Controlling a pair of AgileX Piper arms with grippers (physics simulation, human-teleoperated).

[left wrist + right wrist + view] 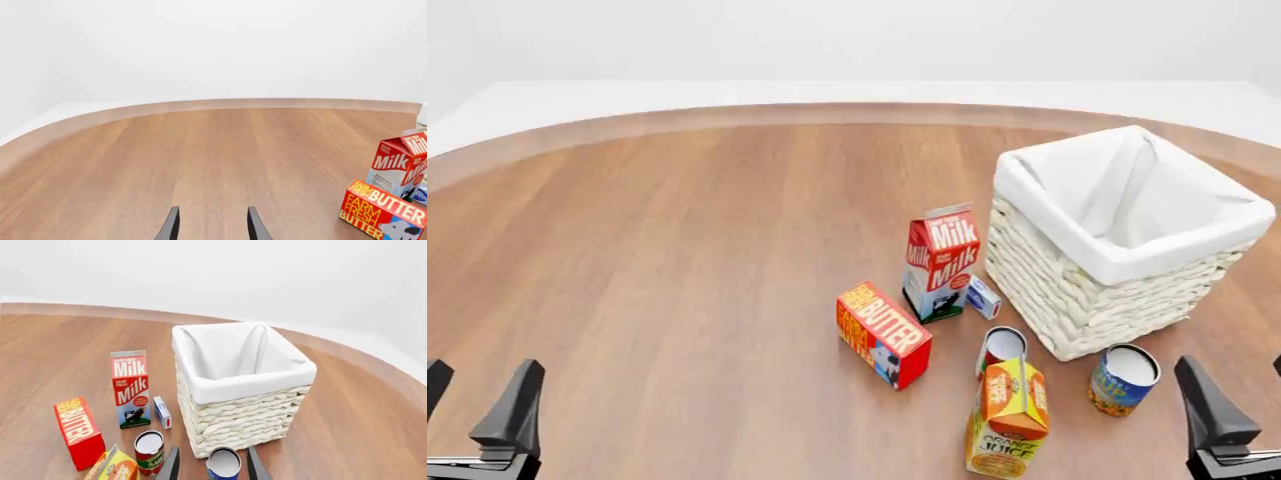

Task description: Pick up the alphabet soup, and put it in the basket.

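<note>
Wood-grain desk (667, 280) under us, both arms parked low at the near edge. Our left gripper (211, 225) has its jaws spread wide with nothing between them, sitting over bare wood near the near-left corner, well apart from the groceries. Our right gripper (211, 465) is also released, near the near-right corner, and in its wrist view the alphabet soup (1122, 380) shows right between the two finger tips, though we can't tell if anything is touching it. From the front, the can stands upright on the desk just beside the near side of the basket (1121, 250), close to the near edge. That white wicker basket with its cloth lining sits on the right side of the desk. Left of it stands the milk carton (941, 262), with a small white-and-blue box (982, 297) between carton and basket. The butter box (882, 333) lies nearer us, left of the red-labelled can (1001, 350), and the orange juice carton (1006, 420) sits right at the near edge.
</note>
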